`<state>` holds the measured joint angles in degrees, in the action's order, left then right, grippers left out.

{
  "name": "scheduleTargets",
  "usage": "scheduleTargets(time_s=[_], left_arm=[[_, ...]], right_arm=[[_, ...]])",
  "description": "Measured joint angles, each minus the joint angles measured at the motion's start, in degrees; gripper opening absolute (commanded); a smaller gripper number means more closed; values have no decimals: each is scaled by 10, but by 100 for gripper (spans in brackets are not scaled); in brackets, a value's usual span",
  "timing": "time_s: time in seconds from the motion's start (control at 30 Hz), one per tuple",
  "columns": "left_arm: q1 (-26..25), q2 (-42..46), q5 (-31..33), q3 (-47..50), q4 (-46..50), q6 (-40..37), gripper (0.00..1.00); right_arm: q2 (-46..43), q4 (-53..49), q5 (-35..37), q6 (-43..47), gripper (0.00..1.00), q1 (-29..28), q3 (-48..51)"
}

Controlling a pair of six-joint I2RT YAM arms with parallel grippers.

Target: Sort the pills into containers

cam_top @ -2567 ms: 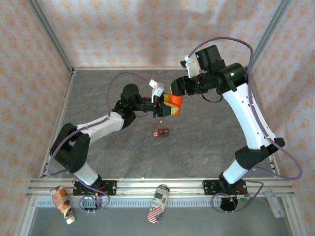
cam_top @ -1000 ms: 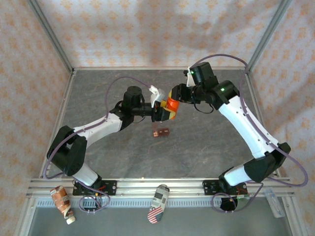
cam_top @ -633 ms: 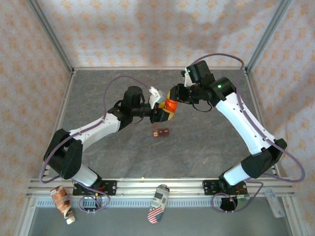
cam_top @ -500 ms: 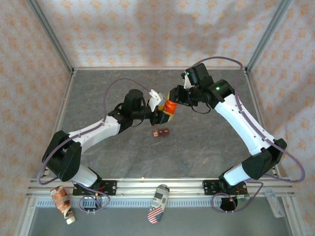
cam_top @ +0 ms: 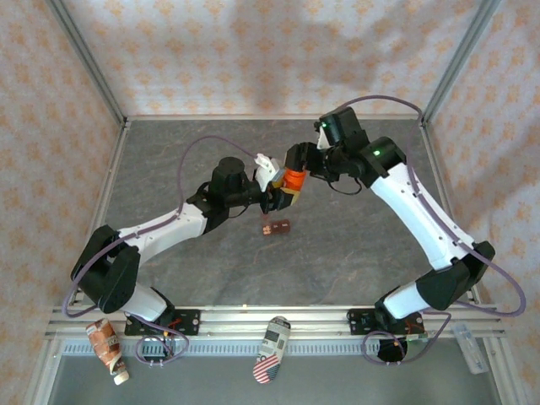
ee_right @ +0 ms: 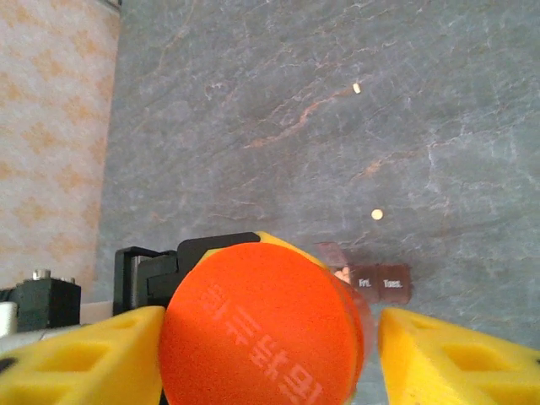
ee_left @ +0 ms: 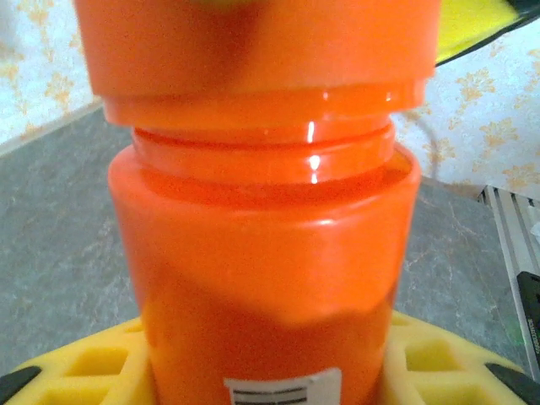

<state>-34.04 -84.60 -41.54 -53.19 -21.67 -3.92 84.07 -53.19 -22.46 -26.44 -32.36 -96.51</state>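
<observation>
Here, the left gripper (cam_top: pixel 272 197) is clamped on the body of an orange pill bottle (cam_top: pixel 291 184), held above the grey table (cam_top: pixel 363 245). The right gripper (cam_top: pixel 296 165) straddles the bottle's cap (ee_right: pixel 261 329), its yellow fingers (ee_right: pixel 447 354) spread, with a gap on one side. The dark red-brown pill organizer (cam_top: pixel 275 227) lies on the table beneath, with two pale pills (ee_right: pixel 377 214) loose nearby.

White links (cam_top: pixel 419 208), black joints (cam_top: pixel 339 132), purple cables (cam_top: pixel 211 140), yellow claw fingers (ee_right: pixel 447 359)

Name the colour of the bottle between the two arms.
The bottle is bright orange, clearest in the left wrist view.
</observation>
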Motion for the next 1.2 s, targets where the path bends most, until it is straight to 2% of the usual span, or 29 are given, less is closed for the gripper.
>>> scheduleTargets(time_s=[0.13, 0.3, 0.47, 0.8, 1.07, 1.2], left_arm=[[0, 8, -16, 0, -21, -10, 0], [0, 9, -41, 0, -37, -32, 0], [0, 9, -50, 17, -74, -58, 0], [1, 9, -77, 27, -68, -102, 0], [0, 5, -93, 26, -47, -111, 0], [1, 3, -95, 26, -42, -111, 0]], right_arm=[[-12, -35, -7, 27, 87, 18, -53], [-29, -96, -18, 93, 85, 38, -138], [3, -181, -28, 198, 82, 47, -219], [74, -280, -36, 338, 83, 44, -241], [94, -296, -32, 368, 82, -6, -268], [111, -296, -28, 370, 81, -14, -268]])
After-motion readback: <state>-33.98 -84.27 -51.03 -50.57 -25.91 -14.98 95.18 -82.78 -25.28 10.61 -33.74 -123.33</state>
